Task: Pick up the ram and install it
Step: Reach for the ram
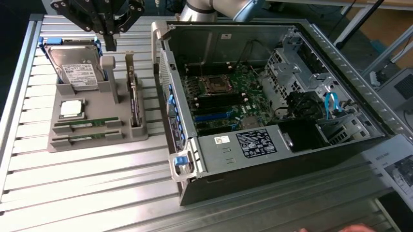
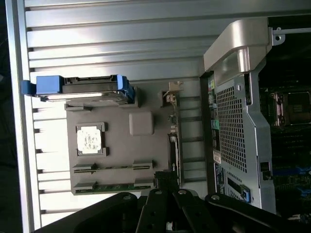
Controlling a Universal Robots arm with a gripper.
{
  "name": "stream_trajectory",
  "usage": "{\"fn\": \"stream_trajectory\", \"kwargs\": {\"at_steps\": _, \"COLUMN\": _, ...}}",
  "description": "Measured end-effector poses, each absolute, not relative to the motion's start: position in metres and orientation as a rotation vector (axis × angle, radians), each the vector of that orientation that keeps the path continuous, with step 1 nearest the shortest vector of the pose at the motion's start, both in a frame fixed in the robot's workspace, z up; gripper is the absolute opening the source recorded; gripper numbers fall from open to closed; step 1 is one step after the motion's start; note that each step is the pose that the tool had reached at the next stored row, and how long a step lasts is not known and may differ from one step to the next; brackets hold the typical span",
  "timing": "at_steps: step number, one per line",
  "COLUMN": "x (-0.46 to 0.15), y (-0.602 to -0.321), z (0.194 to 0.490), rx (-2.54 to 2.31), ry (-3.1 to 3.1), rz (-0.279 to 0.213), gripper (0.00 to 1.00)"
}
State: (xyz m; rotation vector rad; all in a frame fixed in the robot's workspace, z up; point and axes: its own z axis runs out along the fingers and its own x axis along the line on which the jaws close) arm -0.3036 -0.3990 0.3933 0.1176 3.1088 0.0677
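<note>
Ram [image 1: 87, 122] sticks, two, slotted in grey holder [image 1: 103, 112] beside processor [image 1: 71, 108]; tool [image 1: 111, 41] closed, holding nothing, above holder's right side.

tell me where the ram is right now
The ram, two green sticks, sits in the grey holder at the exterior view's left, beside the silver processor chip, left of the open computer case.

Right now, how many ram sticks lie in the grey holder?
2. The first ram stick lies beside the processor chip; the second ram stick lies at the edge of the holder.
</note>
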Motion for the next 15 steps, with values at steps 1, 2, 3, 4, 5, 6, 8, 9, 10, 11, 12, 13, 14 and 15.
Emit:
{"fn": "stream_trajectory", "kwargs": {"at_steps": 1, "x": -0.306, "y": -0.399, "z": 0.393, "rx": 0.118, "ry": 3.109, "rz": 0.068, "gripper": 0.10}}
{"fn": "stream_trajectory", "kwargs": {"at_steps": 2, "x": -0.307, "y": -0.399, "z": 0.393, "rx": 0.118, "ry": 3.109, "rz": 0.068, "gripper": 0.10}}
{"fn": "stream_trajectory", "kwargs": {"at_steps": 3, "x": -0.310, "y": -0.399, "z": 0.393, "rx": 0.118, "ry": 3.109, "rz": 0.068, "gripper": 0.10}}
{"fn": "stream_trajectory", "kwargs": {"at_steps": 4, "x": -0.312, "y": -0.399, "z": 0.393, "rx": 0.118, "ry": 3.108, "rz": 0.068, "gripper": 0.10}}
{"fn": "stream_trajectory", "kwargs": {"at_steps": 5, "x": -0.314, "y": -0.399, "z": 0.393, "rx": 0.118, "ry": 3.108, "rz": 0.068, "gripper": 0.10}}
{"fn": "stream_trajectory", "kwargs": {"at_steps": 6, "x": -0.316, "y": -0.399, "z": 0.393, "rx": 0.118, "ry": 3.108, "rz": 0.068, "gripper": 0.10}}
{"fn": "stream_trajectory", "kwargs": {"at_steps": 8, "x": -0.320, "y": -0.399, "z": 0.393, "rx": 0.118, "ry": 3.108, "rz": 0.068, "gripper": 0.10}}
{"fn": "stream_trajectory", "kwargs": {"at_steps": 9, "x": -0.321, "y": -0.399, "z": 0.393, "rx": 0.118, "ry": 3.108, "rz": 0.068, "gripper": 0.10}}
{"fn": "stream_trajectory", "kwargs": {"at_steps": 10, "x": -0.323, "y": -0.399, "z": 0.393, "rx": 0.118, "ry": 3.108, "rz": 0.068, "gripper": 0.10}}
{"fn": "stream_trajectory", "kwargs": {"at_steps": 11, "x": -0.325, "y": -0.399, "z": 0.393, "rx": 0.118, "ry": 3.108, "rz": 0.068, "gripper": 0.10}}
{"fn": "stream_trajectory", "kwargs": {"at_steps": 12, "x": -0.327, "y": -0.399, "z": 0.393, "rx": 0.118, "ry": 3.108, "rz": 0.068, "gripper": 0.10}}
{"fn": "stream_trajectory", "kwargs": {"at_steps": 13, "x": -0.329, "y": -0.399, "z": 0.393, "rx": 0.118, "ry": 3.108, "rz": 0.068, "gripper": 0.10}}
{"fn": "stream_trajectory", "kwargs": {"at_steps": 14, "x": -0.331, "y": -0.399, "z": 0.393, "rx": 0.118, "ry": 3.108, "rz": 0.068, "gripper": 0.10}}
{"fn": "stream_trajectory", "kwargs": {"at_steps": 15, "x": -0.332, "y": -0.399, "z": 0.393, "rx": 0.118, "ry": 3.108, "rz": 0.068, "gripper": 0.10}}
